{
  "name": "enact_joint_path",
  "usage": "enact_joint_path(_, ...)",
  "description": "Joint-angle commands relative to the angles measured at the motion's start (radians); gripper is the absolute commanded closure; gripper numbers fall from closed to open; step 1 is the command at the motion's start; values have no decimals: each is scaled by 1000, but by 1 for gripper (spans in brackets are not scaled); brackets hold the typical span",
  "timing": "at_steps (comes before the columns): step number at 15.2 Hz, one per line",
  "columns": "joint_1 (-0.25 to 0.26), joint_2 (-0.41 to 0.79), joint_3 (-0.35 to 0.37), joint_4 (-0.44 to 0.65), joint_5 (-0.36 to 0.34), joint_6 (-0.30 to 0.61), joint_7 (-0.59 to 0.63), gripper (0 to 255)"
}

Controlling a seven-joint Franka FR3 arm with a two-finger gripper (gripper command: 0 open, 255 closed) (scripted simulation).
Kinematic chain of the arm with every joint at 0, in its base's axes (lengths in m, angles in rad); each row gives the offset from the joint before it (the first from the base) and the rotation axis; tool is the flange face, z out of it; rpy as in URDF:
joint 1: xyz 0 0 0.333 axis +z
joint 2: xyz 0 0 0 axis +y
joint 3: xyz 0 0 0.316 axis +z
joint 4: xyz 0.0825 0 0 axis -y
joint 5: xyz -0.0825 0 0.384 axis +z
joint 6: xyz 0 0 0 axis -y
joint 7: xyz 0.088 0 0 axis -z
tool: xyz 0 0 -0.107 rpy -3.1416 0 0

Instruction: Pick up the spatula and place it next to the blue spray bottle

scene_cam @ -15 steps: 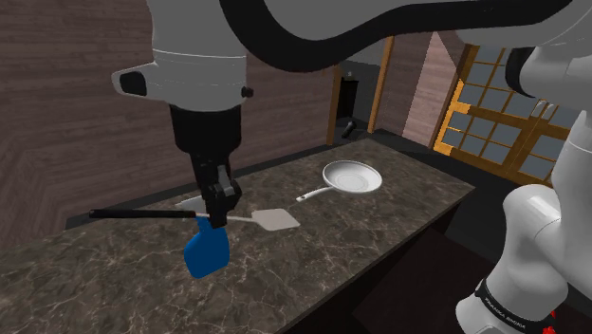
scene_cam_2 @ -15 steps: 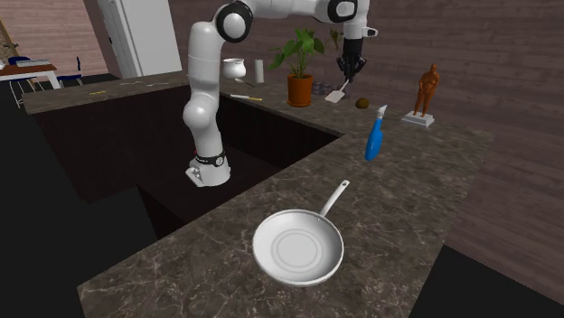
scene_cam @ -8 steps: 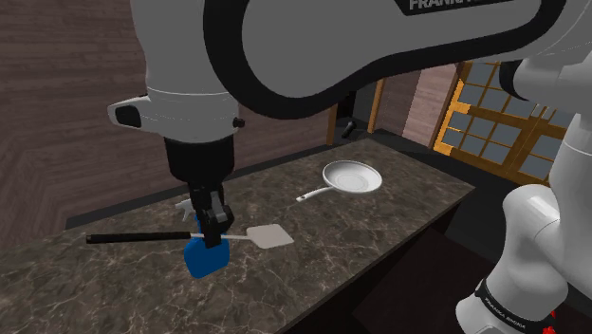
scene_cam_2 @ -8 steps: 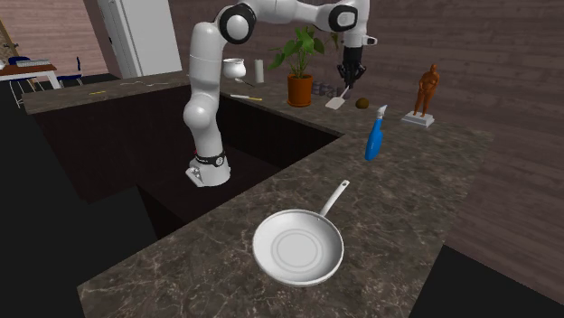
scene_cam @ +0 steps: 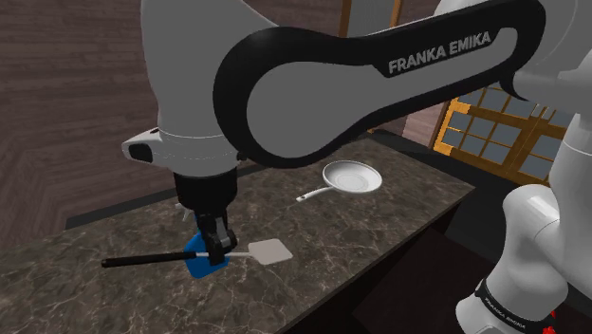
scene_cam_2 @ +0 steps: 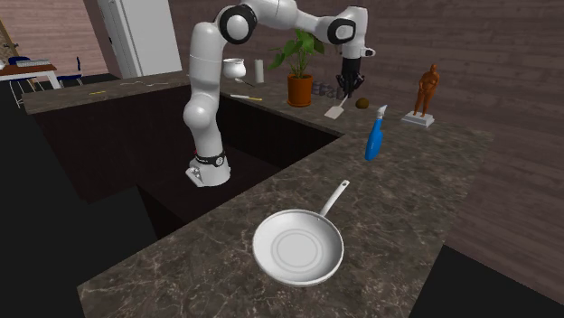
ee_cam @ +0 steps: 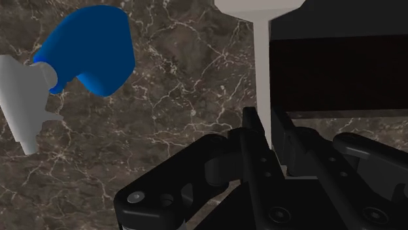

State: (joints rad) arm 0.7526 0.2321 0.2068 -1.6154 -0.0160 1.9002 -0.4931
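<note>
1. The gripper point(ee_cam: 261, 127) is clamped on the spatula point(ee_cam: 263, 72), pinching its pale shaft: pick-up done!
2. The spatula hangs level above the dark veined countertop point(scene_cam: 398, 213), not yet set down.
3. The blue spray bottle point(ee_cam: 88, 49) is right there, just beside the gripper; lowering and letting go remain, I'd say.
4. The frying pan point(scene_cam: 352, 177) sits well beyond, untouched.

The bottle point(ee_cam: 88, 49) is blue with a pale grey head. The spatula point(scene_cam: 269, 252) is white-bladed and black-handled. The counter point(scene_cam: 398, 213) is dark, white-veined marble, and the pan point(scene_cam: 353, 176) is white.
</note>
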Motion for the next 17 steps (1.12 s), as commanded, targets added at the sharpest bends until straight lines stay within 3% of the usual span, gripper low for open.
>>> enact_joint_path(1,1,2,0,-23,-1,26,2,255)
enact_joint_path(17,2,54,-4,-171,-13,224,5,255)
